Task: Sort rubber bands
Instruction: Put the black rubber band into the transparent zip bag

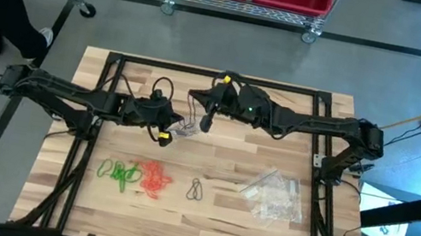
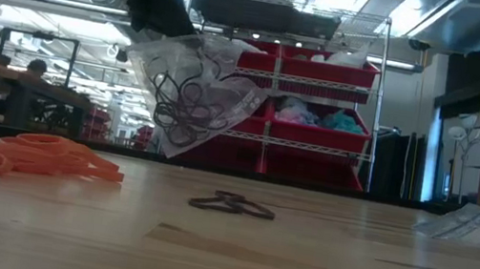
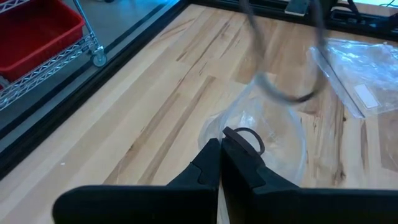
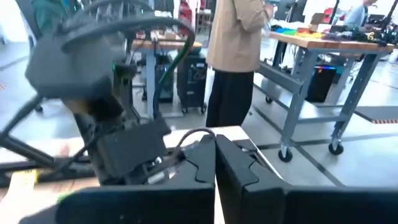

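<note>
— Where are the bands?
— Green [image 1: 120,173], orange [image 1: 155,178], black [image 1: 196,189] on the table [image 1: 275,147]; more inside the bag [image 2: 193,93].
— Grippers?
— Left gripper [image 1: 177,123] pinches that bag (lifted); right gripper [image 1: 206,121] pressed together.

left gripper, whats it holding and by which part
The left gripper is shut on a clear plastic bag of black bands, pinching its top edge; the bag hangs above the table.
</note>
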You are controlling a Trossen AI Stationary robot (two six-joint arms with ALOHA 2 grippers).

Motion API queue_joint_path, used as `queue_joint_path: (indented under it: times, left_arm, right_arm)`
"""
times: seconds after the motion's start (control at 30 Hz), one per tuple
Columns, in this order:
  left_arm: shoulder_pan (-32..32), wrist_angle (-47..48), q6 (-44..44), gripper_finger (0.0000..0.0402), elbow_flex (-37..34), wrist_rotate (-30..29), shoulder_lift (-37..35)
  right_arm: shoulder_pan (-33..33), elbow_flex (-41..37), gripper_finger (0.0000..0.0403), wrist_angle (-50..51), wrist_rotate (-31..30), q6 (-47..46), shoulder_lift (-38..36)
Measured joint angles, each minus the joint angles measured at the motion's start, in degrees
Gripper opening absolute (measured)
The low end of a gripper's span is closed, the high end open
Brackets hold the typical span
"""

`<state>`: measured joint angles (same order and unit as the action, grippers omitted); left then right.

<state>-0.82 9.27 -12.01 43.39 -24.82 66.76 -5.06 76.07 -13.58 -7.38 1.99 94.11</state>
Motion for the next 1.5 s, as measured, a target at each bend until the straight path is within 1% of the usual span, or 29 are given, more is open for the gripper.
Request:
queue_joint_path:
  times: [0.27,0.43,0.57,0.7,0.8,1.1,1.23,1.37,1.5]
  left_arm:
    - [0.1,-0.2,-0.4,0.0000,0.0,0.0,0.0]
    - [0.1,-1.0,-2.1,0.0000,0.0,0.0,0.0]
    - [0.4,-1.4,-2.6,0.0000,0.0,-0.1,0.0]
    - [0.8,-1.7,-2.6,0.0000,0.0,-0.1,0.0]
    - [0.8,-3.2,-2.5,0.0000,0.0,-0.1,0.0]
    - [0.7,-3.4,-2.4,0.0000,0.0,0.1,0.0]
    - [0.8,-3.0,-2.2,0.0000,0.0,0.1,0.0]
    - [0.8,-2.9,-2.1,0.0000,0.0,0.2,0.0]
    - [0.7,-3.5,-2.0,0.0000,0.0,0.2,0.0]
  right_arm:
    - [0.2,0.1,0.0000,0.8,2.0,-0.3,0.6]
    - [0.2,0.0,0.0000,1.8,2.0,-1.0,1.1]
    - [0.7,0.0,0.0000,0.9,3.9,-2.8,1.1]
    - [1.3,0.0,0.0000,0.8,3.8,-2.8,1.1]
    - [1.3,0.1,0.0000,3.0,3.6,-3.0,1.7]
    - [1.3,0.0,0.0000,8.5,3.4,-3.1,5.6]
    - [1.3,0.0,0.0000,11.3,4.0,-3.2,5.9]
    - [1.3,0.0,0.0018,12.6,4.1,-3.8,5.9]
    - [1.3,0.0,0.0066,16.2,2.8,-3.9,5.8]
